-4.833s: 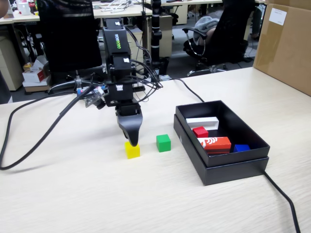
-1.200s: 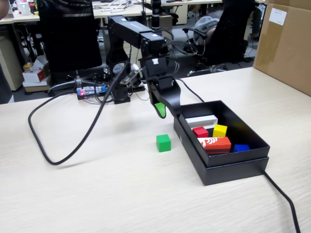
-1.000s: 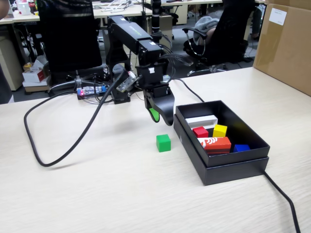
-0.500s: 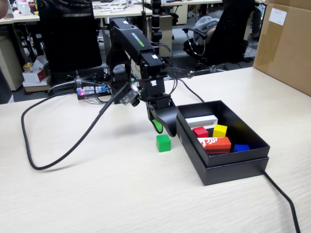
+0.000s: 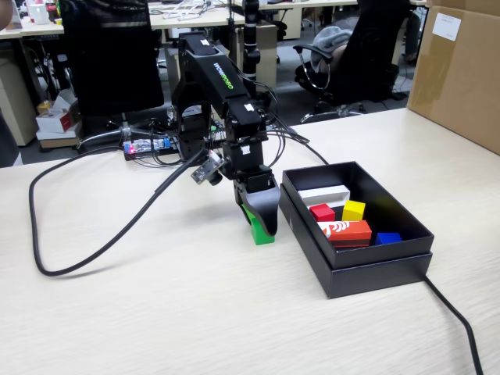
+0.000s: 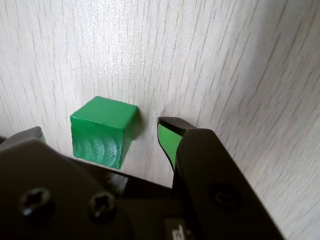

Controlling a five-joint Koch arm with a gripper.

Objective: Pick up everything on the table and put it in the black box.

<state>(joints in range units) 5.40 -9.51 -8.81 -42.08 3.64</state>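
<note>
Hand [image 6: 102,137] spread wide around green cube [image 6: 103,131] on table [image 6: 225,60], left fingertip mostly hidden.

Green cube [image 6: 103,131]: plain, glossy, upright on the table [image 5: 156,297], just left of the box in the fixed view; partly hidden there, showing clearly in the wrist view.

Red cube [image 5: 322,212]: inside the black box [image 5: 367,273], near the middle, sitting flat.

Yellow cube [image 5: 354,209]: also in the box, just right of the red one, close beside it; touching or not cannot be told.

Box: shallow, matte black, rectangular, open-topped, resting on the light wood-grain table.
</note>
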